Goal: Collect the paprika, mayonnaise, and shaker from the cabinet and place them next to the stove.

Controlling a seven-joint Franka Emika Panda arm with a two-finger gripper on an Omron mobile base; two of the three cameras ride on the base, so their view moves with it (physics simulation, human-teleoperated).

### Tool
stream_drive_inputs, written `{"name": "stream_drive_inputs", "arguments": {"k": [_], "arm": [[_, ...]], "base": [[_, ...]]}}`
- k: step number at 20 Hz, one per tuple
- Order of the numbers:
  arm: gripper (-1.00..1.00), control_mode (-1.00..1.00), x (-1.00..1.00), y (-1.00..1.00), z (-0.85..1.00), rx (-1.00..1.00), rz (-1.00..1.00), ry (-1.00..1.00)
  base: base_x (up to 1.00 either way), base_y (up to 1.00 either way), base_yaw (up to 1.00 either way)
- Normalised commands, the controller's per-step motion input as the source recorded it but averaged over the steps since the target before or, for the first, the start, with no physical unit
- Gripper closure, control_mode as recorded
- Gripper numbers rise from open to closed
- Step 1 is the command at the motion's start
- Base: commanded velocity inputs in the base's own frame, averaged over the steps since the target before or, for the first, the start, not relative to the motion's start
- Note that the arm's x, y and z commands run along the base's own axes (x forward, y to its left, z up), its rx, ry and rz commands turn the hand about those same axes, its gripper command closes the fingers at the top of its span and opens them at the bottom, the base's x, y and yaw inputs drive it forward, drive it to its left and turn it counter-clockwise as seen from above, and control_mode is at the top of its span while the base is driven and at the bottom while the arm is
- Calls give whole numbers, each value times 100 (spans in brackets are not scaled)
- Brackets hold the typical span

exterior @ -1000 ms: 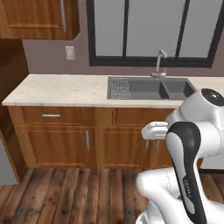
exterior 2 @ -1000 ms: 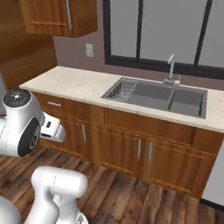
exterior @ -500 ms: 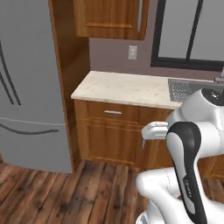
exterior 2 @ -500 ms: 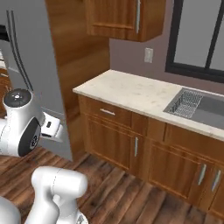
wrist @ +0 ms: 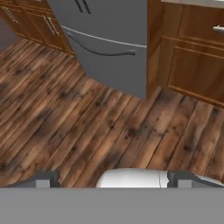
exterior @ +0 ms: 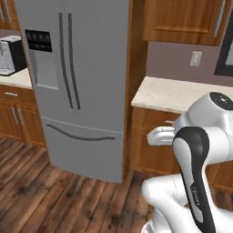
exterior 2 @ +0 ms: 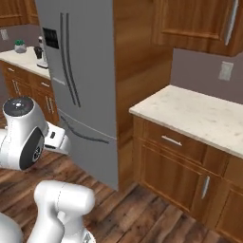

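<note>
The big grey fridge [exterior: 82,86] stands well ahead of the gripper [wrist: 113,180] and takes up most of what the robot faces; in the hand view its lower drawer lies far beyond the fingertips [wrist: 46,178], across bare wooden floor [wrist: 87,122]. To the fridge's right, a pale counter [exterior 2: 199,116] runs over brown drawers, also well away from the hand. Above that counter hangs a closed wooden cabinet [exterior 2: 204,23] with a long silver bar handle [exterior 2: 231,21], high above the hand and out of reach from here; whether it is the one holding the items cannot be told. At the far left, beyond the fridge, another counter carries a small appliance [exterior: 11,54].

The gripper hangs low over the floor, jaws spread wide, holding nothing.

Judging from this, the task has barely begun. No paprika, mayonnaise or shaker is visible, nor is any stove, so where they are cannot be said. Everything remains: reaching and opening the cabinet, fetching all three, and setting them beside the stove.
</note>
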Motion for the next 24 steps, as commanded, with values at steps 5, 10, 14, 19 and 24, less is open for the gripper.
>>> {"name": "stream_drive_inputs", "arguments": {"k": [5,10,14,19,24], "arm": [[-100,100,0,0,0,0,0,0],[-100,100,0,0,0,0,0,0],[-100,100,0,0,0,0,0,0],[-100,100,0,0,0,0,0,0],[-100,100,0,0,0,0,0,0]], "base": [[57,93,25],[60,94,24],[57,100,21],[59,100,14],[63,100,2]]}}
